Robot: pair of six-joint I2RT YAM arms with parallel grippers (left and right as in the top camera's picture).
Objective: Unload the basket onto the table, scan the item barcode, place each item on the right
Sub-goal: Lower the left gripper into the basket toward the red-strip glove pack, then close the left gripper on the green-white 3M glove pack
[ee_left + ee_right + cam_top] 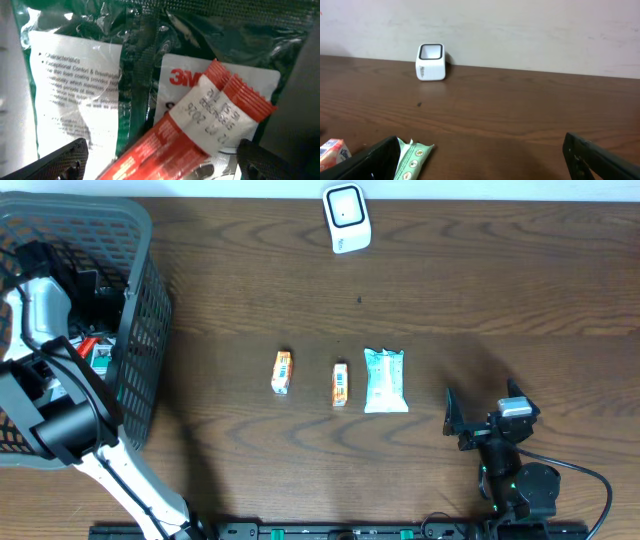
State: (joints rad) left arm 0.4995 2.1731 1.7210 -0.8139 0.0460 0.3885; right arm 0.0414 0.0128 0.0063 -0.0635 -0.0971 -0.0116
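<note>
Our left gripper hangs with its jaws spread wide and nothing clasped, down inside the basket, just over a red sachet lying slantwise on a green 3M pouch. We judge the step in hand to be picking an item to scan. The next move calls for closing across the sachet's narrow width, lifting it over the mesh wall and turning its code toward the scanner, which stands well apart at the table's far edge. We cannot tell where the barcode sits. Bare wood lies open between basket and scanner. Our right gripper is likewise spread and empty near the front edge, beside three packets.
</note>
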